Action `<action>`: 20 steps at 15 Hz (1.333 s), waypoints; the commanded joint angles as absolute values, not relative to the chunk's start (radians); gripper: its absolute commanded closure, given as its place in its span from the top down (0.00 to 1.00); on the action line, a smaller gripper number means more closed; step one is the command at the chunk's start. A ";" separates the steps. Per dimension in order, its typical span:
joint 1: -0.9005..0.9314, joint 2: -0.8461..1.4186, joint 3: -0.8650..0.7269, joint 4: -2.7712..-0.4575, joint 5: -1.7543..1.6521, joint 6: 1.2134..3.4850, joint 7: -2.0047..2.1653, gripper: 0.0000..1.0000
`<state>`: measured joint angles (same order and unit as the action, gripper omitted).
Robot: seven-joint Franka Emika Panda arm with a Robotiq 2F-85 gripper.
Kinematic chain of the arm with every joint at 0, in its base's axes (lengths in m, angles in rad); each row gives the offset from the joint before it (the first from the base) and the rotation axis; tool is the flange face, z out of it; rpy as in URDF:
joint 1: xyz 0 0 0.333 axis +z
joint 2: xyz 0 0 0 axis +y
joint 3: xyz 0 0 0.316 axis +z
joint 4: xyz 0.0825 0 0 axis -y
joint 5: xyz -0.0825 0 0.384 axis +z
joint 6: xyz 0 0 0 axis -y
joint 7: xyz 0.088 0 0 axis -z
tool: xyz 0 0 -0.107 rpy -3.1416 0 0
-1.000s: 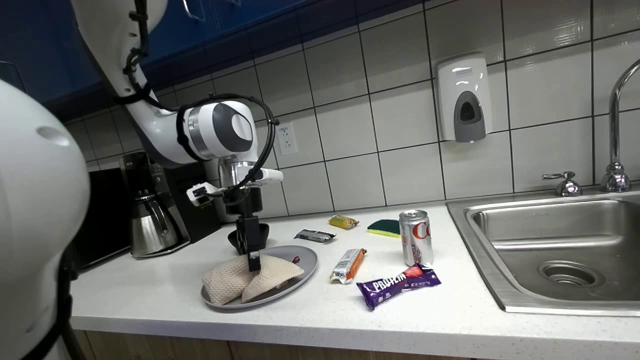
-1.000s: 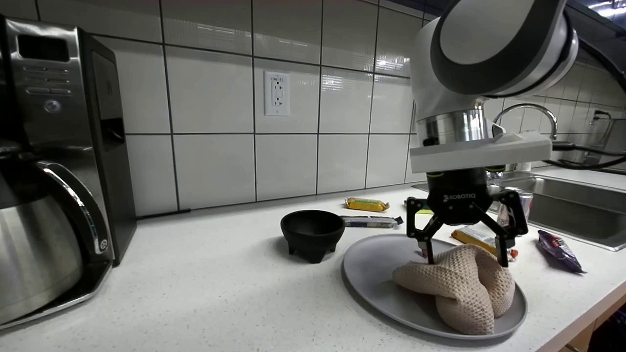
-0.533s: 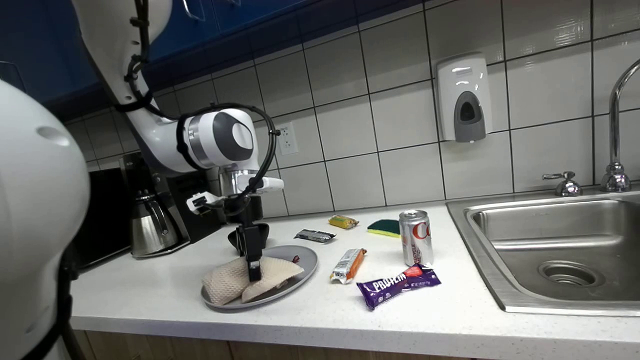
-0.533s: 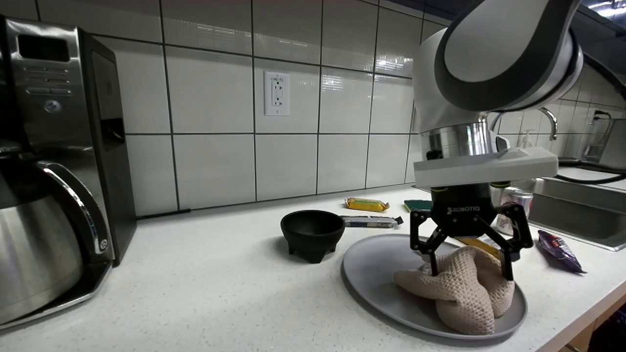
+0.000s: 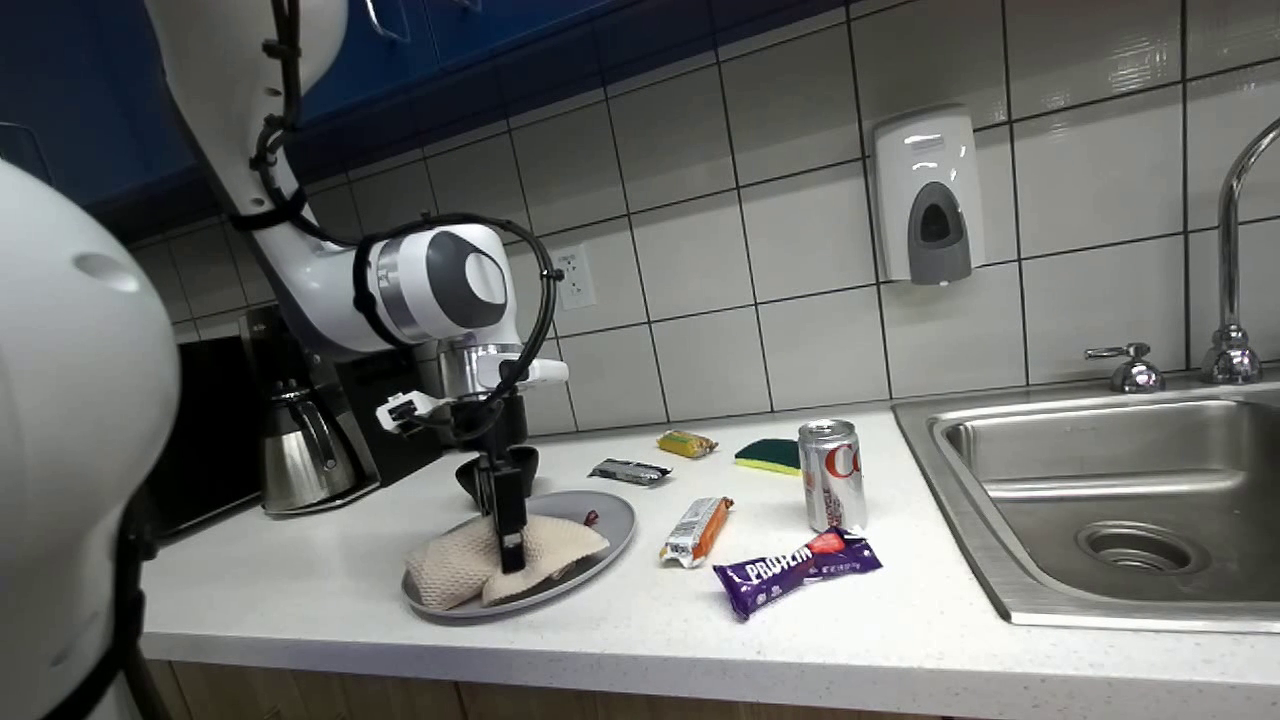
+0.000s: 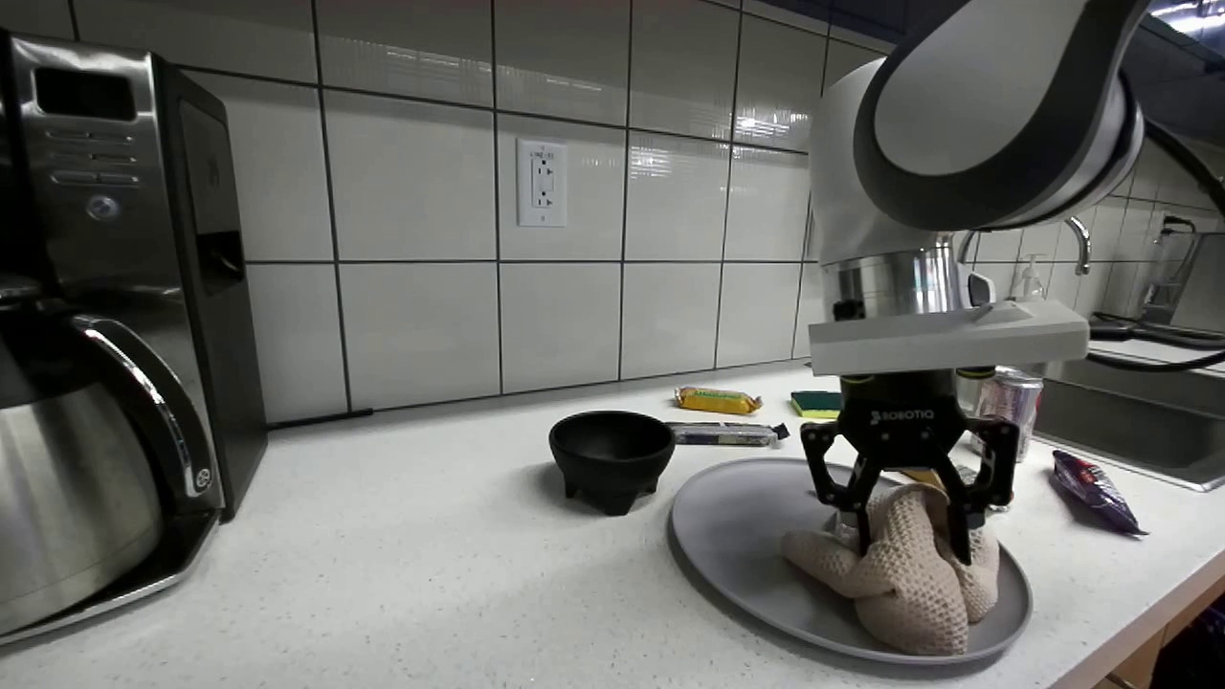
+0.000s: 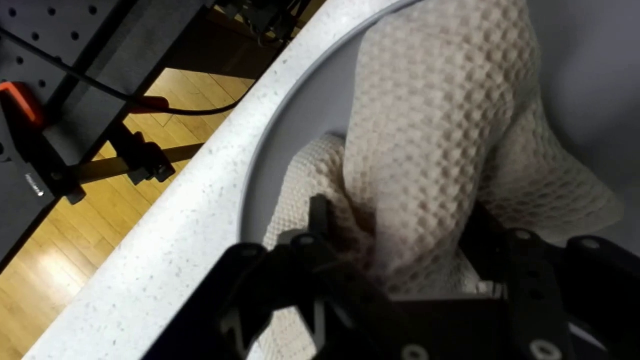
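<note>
One beige waffle-textured cloth lies in rumpled folds on a grey plate, near the edge of the white counter. Pointing down into it, the black gripper has its fingers partway apart, one on each side of a raised fold; from where I stand I can't tell whether they pinch it. Beside the plate sits a black footed bowl, with a silver-wrapped bar and a yellow-wrapped bar lying beyond it, nearer the tiled wall. On the plate's other side I see an orange-and-white bar, then a purple bar marked PROTEIN at the foot of an upright silver can. A green-and-yellow sponge lies behind the can. Farther along, a steel sink is set into the counter, and a white soap dispenser hangs on the wall nearby. At the opposite end stands a coffee maker with its steel carafe.
</note>
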<state>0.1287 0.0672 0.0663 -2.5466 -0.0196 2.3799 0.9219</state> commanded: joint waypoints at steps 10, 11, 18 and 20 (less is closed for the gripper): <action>0.129 0.034 0.078 -2.545 -0.012 2.357 0.893 0.03; 0.130 0.024 0.080 -2.543 -0.011 2.348 0.886 0.03; 0.137 -0.070 0.107 -2.527 0.005 2.285 0.830 0.03; 0.141 -0.087 0.119 -2.516 0.016 2.278 0.809 0.03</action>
